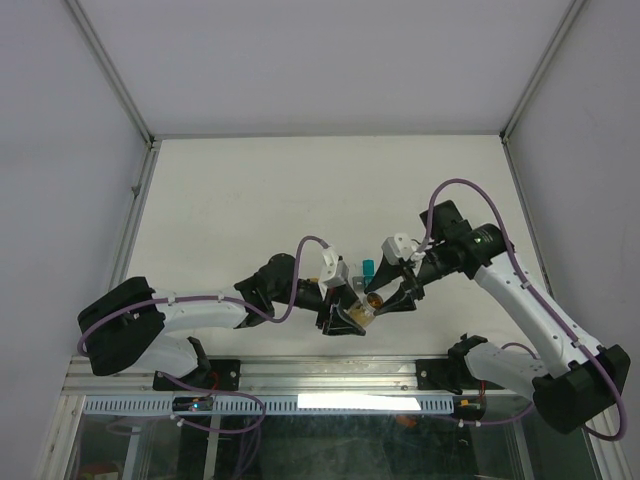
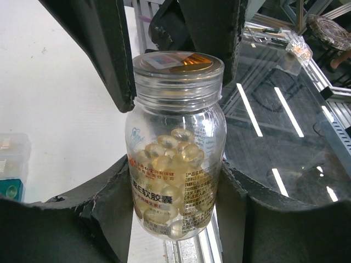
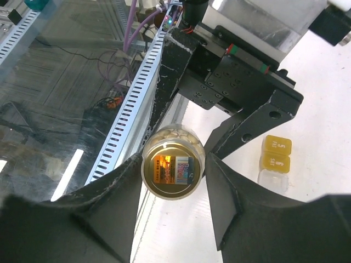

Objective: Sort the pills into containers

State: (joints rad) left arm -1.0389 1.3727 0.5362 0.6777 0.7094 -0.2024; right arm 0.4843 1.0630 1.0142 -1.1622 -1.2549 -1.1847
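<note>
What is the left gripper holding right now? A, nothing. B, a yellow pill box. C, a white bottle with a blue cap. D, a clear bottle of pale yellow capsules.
D: in the left wrist view the left gripper is clamped on the clear bottle, with capsules showing inside.

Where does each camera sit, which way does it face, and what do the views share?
Top external: above, behind the arms, looking down at the table; both arms show.
Left wrist: on left arm, facing pill bottle side-on; left gripper shows.
Right wrist: on right arm, facing the bottle's top; right gripper shows.
Shared: the bottle, in all three.
</note>
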